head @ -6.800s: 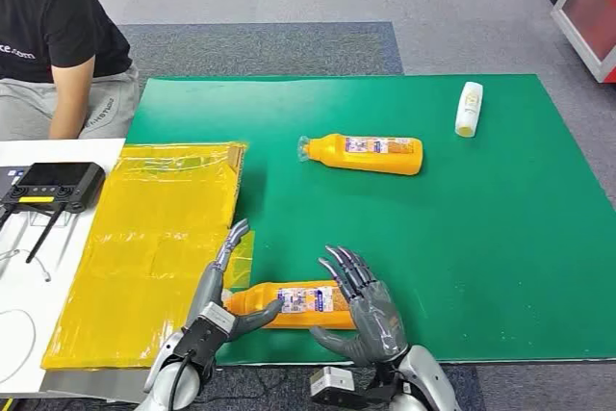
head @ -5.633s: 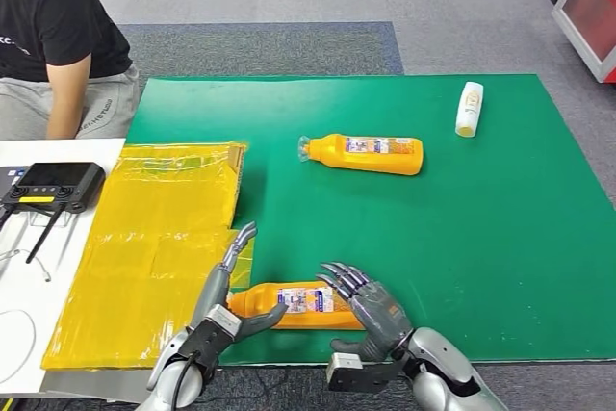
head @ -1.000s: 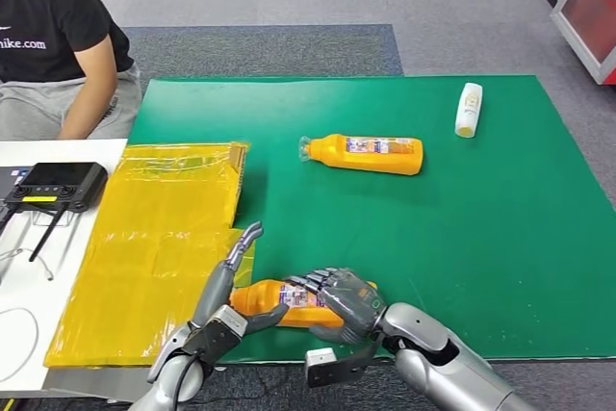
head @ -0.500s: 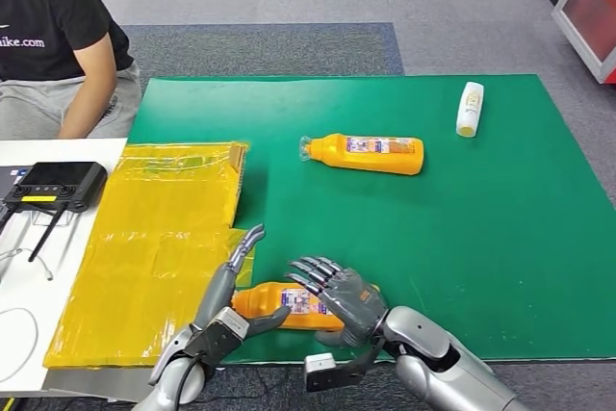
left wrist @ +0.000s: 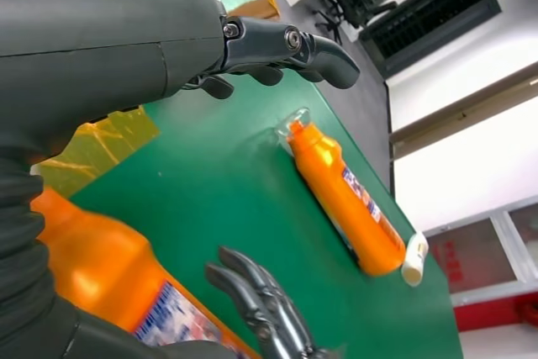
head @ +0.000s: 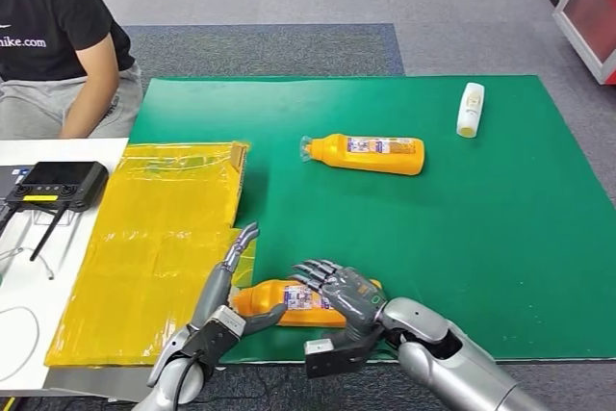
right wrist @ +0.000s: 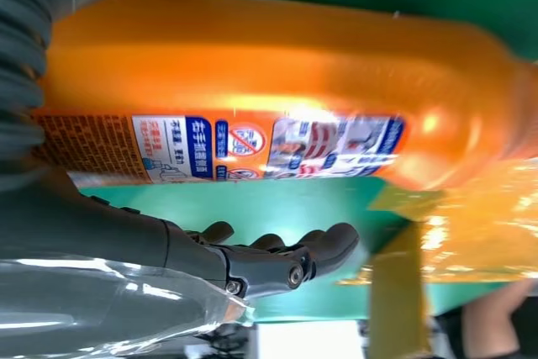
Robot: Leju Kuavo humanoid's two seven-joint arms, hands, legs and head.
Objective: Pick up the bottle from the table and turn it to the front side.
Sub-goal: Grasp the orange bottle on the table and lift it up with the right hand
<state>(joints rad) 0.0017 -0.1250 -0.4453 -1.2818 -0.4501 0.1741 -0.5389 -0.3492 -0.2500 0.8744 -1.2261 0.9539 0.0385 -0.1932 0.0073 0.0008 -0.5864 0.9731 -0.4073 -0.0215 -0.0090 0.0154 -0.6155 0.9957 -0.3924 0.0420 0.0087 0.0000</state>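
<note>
While the near orange bottle (head: 295,301) lies on its side at the front edge of the green mat (head: 472,238), both hands flank it. Neck end points toward the yellow plastic sheet (head: 152,238); label faces up and partly away from the robot.

Right hand (head: 345,295): arched over the bottle's base end, fingers spread and lifted above the label, thumb low on the near side. Not closed on the bottle; the right wrist view shows a strip of green between fingers and bottle. Whether the palm touches the bottle, cannot tell.

Left hand (head: 229,300): at the neck end, fingers straight and apart, reaching over the corner of the yellow sheet. Thumb hovers above the bottle's shoulder. Holds nothing.

Edges: the bottle is just inside the mat's front edge, with the sheet's corner touching or just beside its neck. Open green beyond it and to the right.

Second orange bottle (head: 363,154) lies on its side mid-mat, well apart. Small white bottle (head: 470,110) lies near the far right corner.

Far left: a person (head: 51,36) in a black shirt sits by the mat's corner; a black device (head: 54,185) rests on a white table (head: 22,305).
</note>
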